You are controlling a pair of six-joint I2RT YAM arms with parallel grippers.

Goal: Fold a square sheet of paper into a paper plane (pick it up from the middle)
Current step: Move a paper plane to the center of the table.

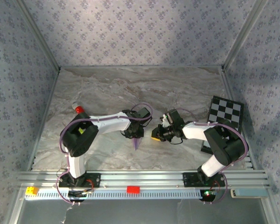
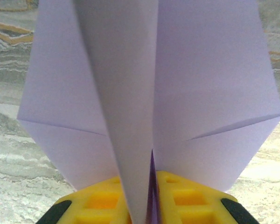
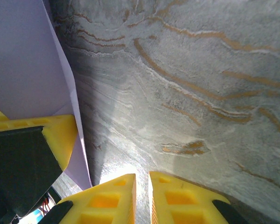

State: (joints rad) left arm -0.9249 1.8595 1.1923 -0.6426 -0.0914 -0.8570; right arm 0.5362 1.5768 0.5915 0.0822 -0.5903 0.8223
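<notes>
Left pincer (image 2: 147, 186) on paper plane (image 2: 200, 84)

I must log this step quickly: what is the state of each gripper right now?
Left gripper: closed on the paper plane.
Right gripper: slightly open, holding nothing.

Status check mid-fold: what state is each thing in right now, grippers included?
left gripper: shut on the paper plane.
paper plane: folded along a centre crease, pinched at its lower edge.
right gripper: jaws almost together, nothing between them, close beside the plane.
checkered board: at the far right, untouched.
red cylinder: at the far left, untouched; upright or lying, cannot tell.
</notes>
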